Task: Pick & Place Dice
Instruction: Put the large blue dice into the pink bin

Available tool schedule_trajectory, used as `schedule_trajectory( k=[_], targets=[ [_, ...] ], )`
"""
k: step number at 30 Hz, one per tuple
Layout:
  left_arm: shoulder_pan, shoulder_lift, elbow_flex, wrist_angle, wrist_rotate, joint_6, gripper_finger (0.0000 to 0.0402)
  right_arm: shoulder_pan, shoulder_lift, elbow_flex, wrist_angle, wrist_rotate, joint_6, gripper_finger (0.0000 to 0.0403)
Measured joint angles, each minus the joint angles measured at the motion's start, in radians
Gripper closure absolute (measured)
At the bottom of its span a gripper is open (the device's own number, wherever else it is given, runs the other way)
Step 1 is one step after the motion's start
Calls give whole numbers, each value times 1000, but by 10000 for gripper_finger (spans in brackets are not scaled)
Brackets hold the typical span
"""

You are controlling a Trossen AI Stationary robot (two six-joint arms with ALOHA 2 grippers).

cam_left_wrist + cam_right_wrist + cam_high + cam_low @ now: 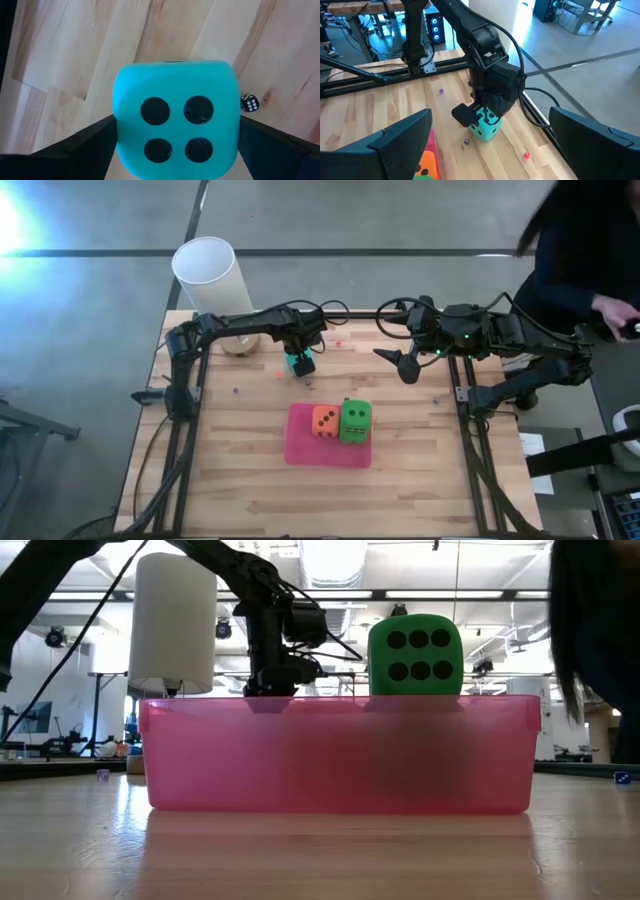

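**Teal die held between the left fingers, short of the pink tray**

High view: The left gripper (300, 361) stands over the table's (240, 470) far half, left of centre, with the teal die (299, 364) between its fingers. The pink tray (300, 448) lies toward the near edge and slightly right of the die; that direction governs the coming move. The tray already carries the orange die (324, 420) and a green die (355, 421), touching side by side. Bare tray floor shows at its near side. The right gripper (405, 366) waits over the far right part of the table, fingers spread, holding nothing. The left arm is plainly nearer. A white cylinder (211, 275) stands at the far left corner. A person's sleeve and hand show beyond the right edge.

Low view: The tray's near wall (340, 755) fills the middle; the green die (416, 654) rises above its rim, six pips facing. The left gripper (283, 665) hangs behind it.

Left wrist view: The teal die (176, 120) sits squarely between both fingers (80, 150), four pips showing, gripped on opposite faces. As a cube it has no long axis to align. A tiny black die (249, 103) lies on the wood below.

Right wrist view: The teal die (486, 126) appears at or just above the wood; contact cannot be settled. The right fingers (390, 142) stand wide apart.
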Motion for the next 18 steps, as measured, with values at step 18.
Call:
schedule_trajectory(
  k=[18],
  targets=[
    [-43, -139, 52, -106, -8, 35, 38, 0, 0, 0, 0, 0, -1, 3]
  ],
)
